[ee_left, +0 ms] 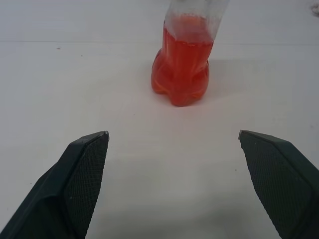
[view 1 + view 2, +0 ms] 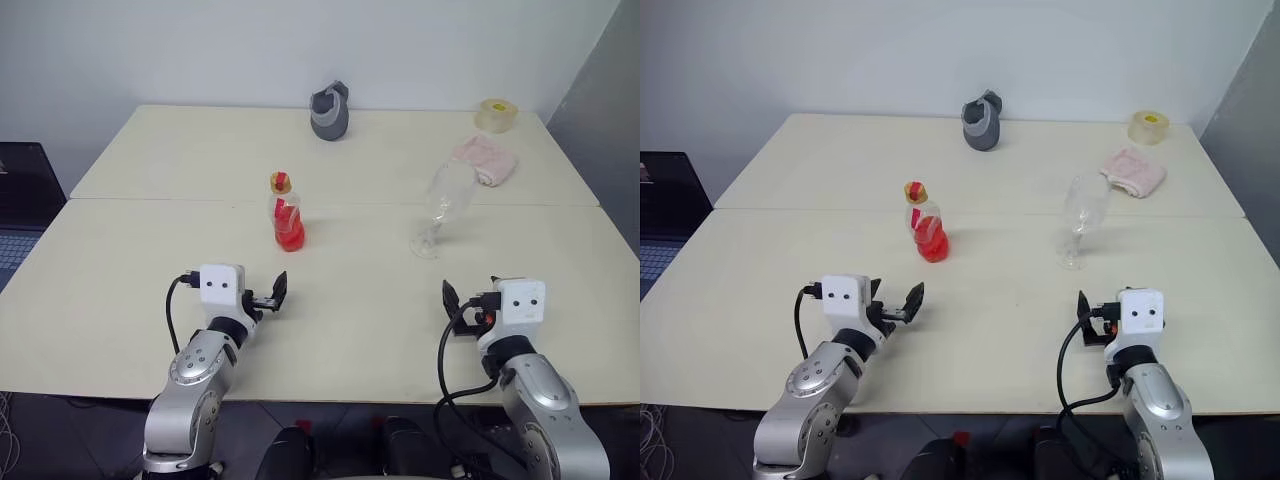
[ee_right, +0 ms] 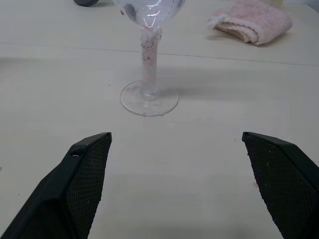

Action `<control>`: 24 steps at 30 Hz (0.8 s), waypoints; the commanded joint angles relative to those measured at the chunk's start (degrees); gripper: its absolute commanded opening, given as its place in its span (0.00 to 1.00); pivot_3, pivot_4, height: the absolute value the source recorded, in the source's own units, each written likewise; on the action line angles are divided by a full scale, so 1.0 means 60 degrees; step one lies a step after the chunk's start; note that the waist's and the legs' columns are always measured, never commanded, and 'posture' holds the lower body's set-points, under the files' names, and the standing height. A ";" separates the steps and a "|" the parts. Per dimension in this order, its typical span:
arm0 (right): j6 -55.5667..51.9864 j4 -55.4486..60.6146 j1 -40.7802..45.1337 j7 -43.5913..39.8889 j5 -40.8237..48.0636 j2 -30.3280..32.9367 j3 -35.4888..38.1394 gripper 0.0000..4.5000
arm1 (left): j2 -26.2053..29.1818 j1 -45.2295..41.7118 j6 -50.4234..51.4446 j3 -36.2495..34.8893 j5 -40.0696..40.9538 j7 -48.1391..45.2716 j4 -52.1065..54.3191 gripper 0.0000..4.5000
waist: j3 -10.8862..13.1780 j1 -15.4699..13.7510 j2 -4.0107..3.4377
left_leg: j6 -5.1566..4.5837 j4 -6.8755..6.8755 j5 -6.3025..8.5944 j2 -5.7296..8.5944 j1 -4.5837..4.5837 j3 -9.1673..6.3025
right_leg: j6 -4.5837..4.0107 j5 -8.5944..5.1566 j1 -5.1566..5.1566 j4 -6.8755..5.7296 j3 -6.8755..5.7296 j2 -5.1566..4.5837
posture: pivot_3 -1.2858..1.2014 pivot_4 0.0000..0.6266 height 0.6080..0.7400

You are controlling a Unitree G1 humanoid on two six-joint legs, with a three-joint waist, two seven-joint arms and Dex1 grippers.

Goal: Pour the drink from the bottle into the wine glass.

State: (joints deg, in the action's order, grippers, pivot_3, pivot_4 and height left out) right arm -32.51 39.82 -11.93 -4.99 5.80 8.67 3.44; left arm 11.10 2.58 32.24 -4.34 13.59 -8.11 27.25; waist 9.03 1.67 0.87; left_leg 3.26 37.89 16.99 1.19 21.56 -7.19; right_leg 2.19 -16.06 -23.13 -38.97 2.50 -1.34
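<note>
Bottle (image 2: 286, 213) upright, centre-left of the head view, on the near cream table (image 2: 120, 290), yellow-and-red cap on, red-orange drink (image 1: 180, 67) filling its lower part. Wine glass (image 2: 441, 205) upright, right of centre, well apart from bottle, bowl looks empty. Left gripper (image 2: 273, 293) lower left, fingers spread wide, holding nothing, pointing toward bottle, not touching it. Right gripper (image 2: 455, 303) lower right, fingers also wide apart, empty, glass foot ahead of it in the wrist view. Pink folded cloth (image 2: 486, 159) upper right just behind glass, tape roll (image 2: 496, 114) far upper right, grey cup-like object (image 2: 331, 112) top centre.
</note>
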 commanded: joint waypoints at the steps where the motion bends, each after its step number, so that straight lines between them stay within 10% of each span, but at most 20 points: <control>1: 0.0214 0.0371 0.0097 -0.0074 0.0112 0.0085 0.0261 1.00 | 0.0023 -0.0107 -0.0165 -0.0063 -0.0104 0.0085 0.0312 0.99 | 0.0000 0.0000 0.0000 | 0.0000 0.0000 0.0000 0.0000 0.0000 0.0000 | 0.0000 0.0000 0.0000 0.0000 0.0000 0.0000 | 0.52 0.24 1.00; 24: 0.0059 -0.0009 0.0825 -0.1196 0.0978 0.0576 0.0389 1.00 | 0.0428 -0.0853 -0.0878 -0.0280 -0.0265 -0.0371 -0.0527 0.99 | 0.0001 0.0001 -0.0001 | 0.0000 0.0000 0.0000 0.0001 0.0000 0.0001 | 0.0000 0.0000 0.0000 0.0000 -0.0003 0.0001 | 0.52 0.24 1.00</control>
State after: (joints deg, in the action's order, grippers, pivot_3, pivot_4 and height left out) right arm -32.53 38.63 -7.58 -10.88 10.13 11.57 5.50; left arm 12.92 -1.47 28.97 -4.96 12.16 -9.61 23.68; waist 9.03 1.68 0.87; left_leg 3.26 37.89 16.99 1.19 21.56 -7.19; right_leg 2.19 -16.06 -23.13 -38.97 2.48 -1.33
